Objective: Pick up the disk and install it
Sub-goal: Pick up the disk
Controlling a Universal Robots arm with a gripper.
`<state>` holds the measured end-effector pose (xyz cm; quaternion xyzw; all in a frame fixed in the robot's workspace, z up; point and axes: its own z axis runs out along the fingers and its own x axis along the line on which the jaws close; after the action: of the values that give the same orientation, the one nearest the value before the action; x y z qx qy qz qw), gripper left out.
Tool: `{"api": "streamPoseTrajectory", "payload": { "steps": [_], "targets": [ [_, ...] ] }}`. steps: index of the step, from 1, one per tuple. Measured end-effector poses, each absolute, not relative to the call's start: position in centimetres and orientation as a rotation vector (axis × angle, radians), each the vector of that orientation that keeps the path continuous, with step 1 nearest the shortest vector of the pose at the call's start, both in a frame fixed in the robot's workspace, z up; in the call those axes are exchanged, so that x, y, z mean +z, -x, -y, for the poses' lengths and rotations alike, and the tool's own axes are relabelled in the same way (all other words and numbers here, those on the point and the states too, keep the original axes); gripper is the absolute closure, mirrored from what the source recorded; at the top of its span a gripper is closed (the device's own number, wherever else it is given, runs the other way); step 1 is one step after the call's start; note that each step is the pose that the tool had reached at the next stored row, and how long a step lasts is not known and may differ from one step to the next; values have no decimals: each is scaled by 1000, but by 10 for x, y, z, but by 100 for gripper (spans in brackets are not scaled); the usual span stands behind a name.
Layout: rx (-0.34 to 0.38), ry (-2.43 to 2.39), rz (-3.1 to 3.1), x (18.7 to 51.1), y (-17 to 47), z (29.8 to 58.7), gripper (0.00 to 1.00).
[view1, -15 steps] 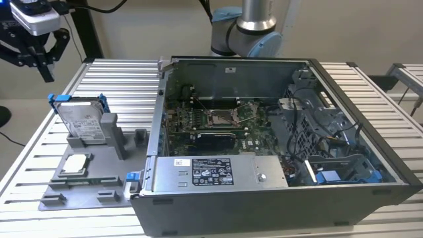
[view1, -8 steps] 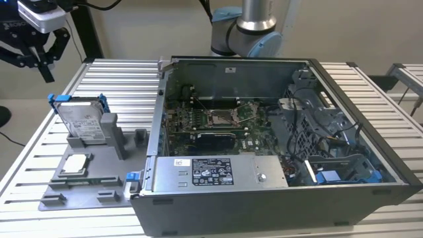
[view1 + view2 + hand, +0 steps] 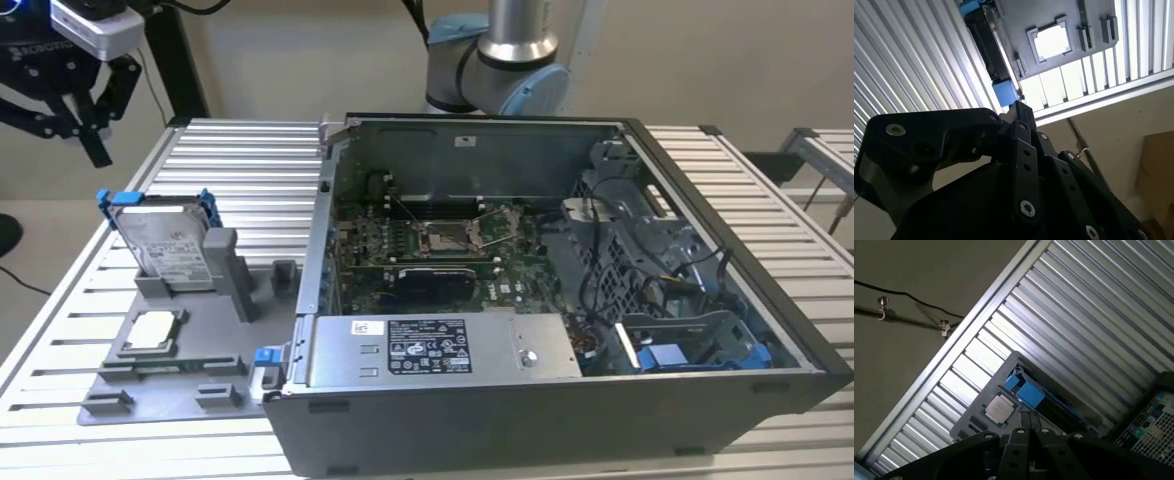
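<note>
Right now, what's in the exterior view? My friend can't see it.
The disk stands upright in a grey holder on the exterior view's left, untouched. The black claw hangs higher up, apart from it; an open computer case sits alongside.

The gripper (image 3: 1020,111) hangs raised, its fingers (image 3: 1023,427) closed together and empty.

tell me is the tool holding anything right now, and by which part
Nothing is held. The tool hangs empty, well apart from the disk, which stands upright in its grey holder.
</note>
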<state>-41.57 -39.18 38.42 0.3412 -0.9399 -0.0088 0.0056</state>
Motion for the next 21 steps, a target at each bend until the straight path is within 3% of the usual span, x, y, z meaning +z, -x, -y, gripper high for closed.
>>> {"api": "streamPoseTrajectory", "payload": {
  "steps": [21],
  "targets": [
    [-13, -1597, 2696, 384, 416, 392, 100]
  ]
}}
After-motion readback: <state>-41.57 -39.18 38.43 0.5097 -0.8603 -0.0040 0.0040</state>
